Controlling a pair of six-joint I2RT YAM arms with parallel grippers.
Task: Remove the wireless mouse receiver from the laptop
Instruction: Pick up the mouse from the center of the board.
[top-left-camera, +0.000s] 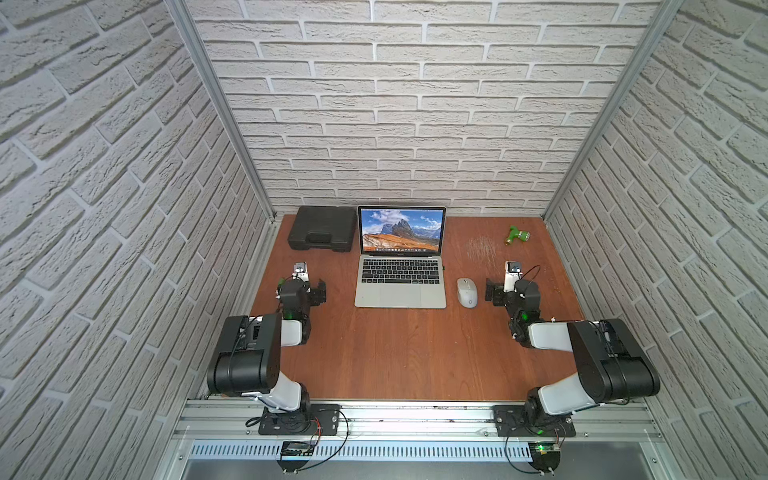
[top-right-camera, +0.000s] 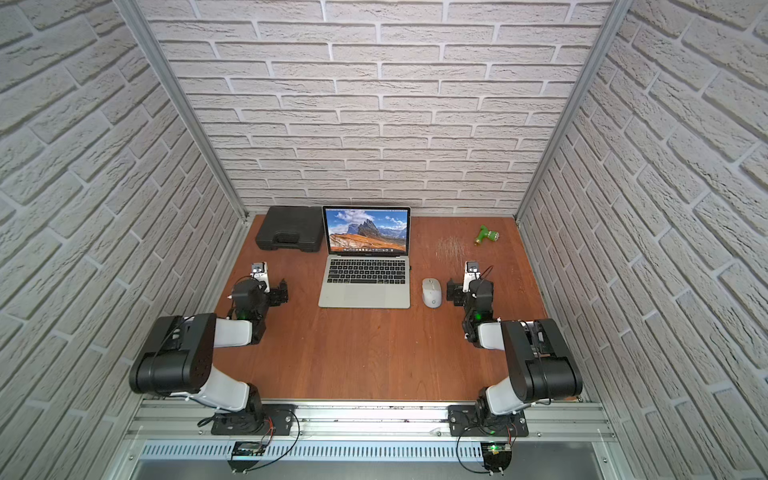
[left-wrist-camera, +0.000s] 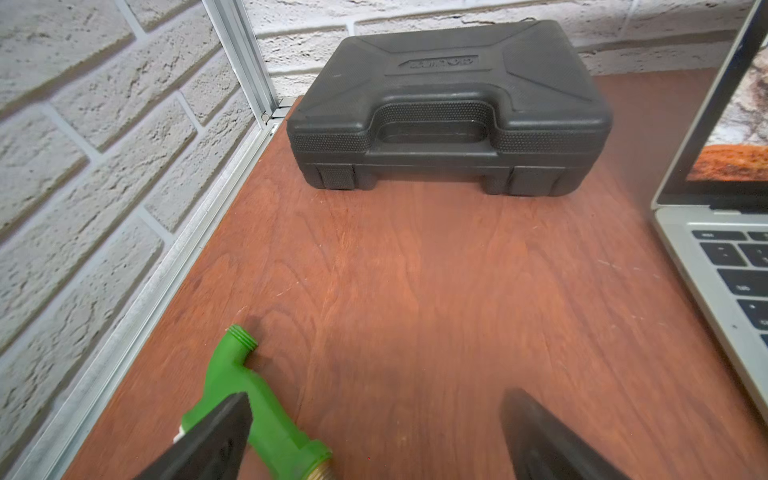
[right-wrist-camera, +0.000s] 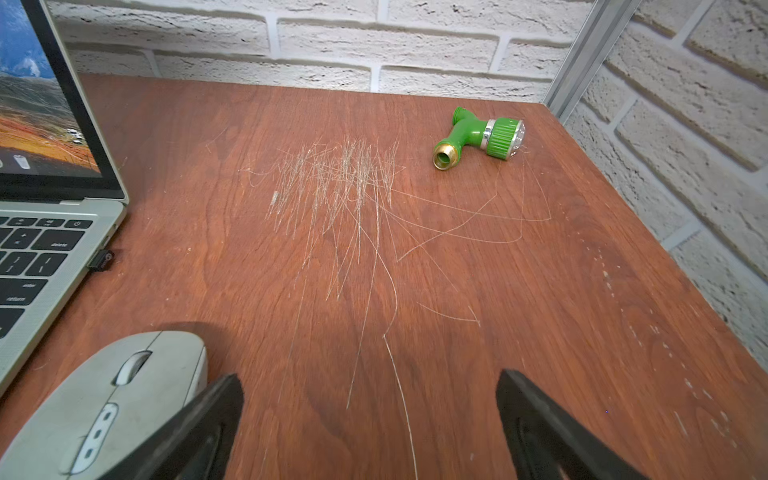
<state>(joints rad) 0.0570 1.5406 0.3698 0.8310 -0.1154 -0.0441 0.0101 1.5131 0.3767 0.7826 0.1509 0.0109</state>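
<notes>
A: Right claw first – shut or open?
B: Spread wide, gripped nothing. Hung over bare table, w/ one finger just beside the mouse. Touching or not, couldn't tell.
A: Left claw?
B: Same: spread wide, clamped nothing. Spotted a green nozzle partly behind one finger in the wrist view. Couldn't judge contact, but def. not pinched.
A: And outward from there?
B: Found the laptop between both claws, lid up, screen lit. Saw a black case beyond the left claw, just beside the lid, against the back wall. Noted another nozzle well apart, in the far right corner.
A: Receiver?
B: Sat plugged into the laptop's right edge, level w/ the delete/return keys, poking out sideways close over the table. Showed only as a dark speck in both top views.
A: Why parked like that?
B: Prob. a start pose: one claw each side, both clear of the laptop. Right claw on the receiver's side, so likely the one for the pull; left prob. free to steady the laptop. Noted the mouse between right claw and laptop edge, so could get knocked. Wide spread OK for approach, but would need a far narrower pinch for so tiny a nub.
</notes>
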